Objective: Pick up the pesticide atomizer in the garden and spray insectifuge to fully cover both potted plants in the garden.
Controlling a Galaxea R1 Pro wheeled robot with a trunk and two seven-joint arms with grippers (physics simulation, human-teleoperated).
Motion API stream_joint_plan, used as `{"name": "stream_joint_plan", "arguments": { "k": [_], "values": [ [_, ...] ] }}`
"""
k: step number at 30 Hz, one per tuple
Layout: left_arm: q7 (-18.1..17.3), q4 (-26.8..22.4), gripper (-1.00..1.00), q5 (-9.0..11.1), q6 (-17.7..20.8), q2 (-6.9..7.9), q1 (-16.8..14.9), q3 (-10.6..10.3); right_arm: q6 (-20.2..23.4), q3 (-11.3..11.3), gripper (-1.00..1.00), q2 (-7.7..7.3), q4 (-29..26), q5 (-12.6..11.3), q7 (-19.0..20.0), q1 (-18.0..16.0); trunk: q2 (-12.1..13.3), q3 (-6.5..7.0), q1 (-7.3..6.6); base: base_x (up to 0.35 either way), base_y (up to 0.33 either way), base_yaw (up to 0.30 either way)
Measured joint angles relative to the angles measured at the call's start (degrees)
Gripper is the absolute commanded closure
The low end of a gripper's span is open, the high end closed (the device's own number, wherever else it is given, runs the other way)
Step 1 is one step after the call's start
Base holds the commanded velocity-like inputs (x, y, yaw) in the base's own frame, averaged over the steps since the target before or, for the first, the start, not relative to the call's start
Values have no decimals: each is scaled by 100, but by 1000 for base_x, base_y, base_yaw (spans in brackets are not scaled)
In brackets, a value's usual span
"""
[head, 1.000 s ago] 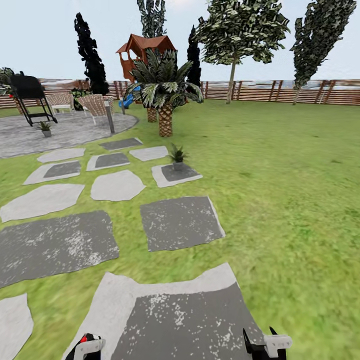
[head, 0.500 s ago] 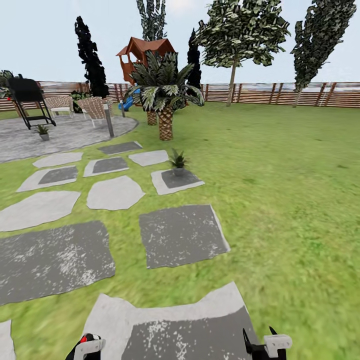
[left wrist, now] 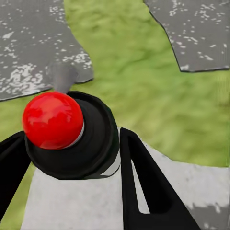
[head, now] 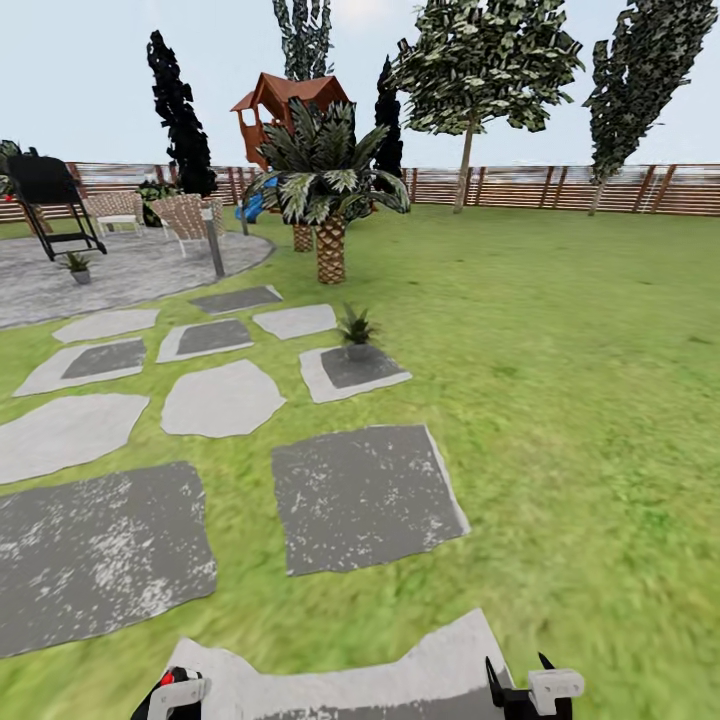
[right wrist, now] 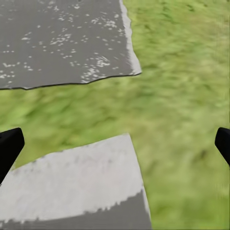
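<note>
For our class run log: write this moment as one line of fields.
left end effector: shut on pesticide atomizer | right end effector: open, empty | nearest potted plant: ahead on stepping stone

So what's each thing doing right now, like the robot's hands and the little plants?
Left end effector: shut on the atomizer, red tip showing.
Right end effector: open, empty, over grass and stone.
Near plant: upright in its pot on a stepping stone.
Far plant: upright on the patio.
Grill: standing, lid shut.
</note>
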Motion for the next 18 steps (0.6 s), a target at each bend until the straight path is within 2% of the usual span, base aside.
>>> {"name": "stream_joint_plan", "arguments": {
  "k": [18],
  "values": [
    [0, 0, 100, 1, 0, 0, -1, 0, 0, 0, -100, 0, -1, 0, 0, 0, 0, 0, 0, 338, 0, 0]
  ]
}}
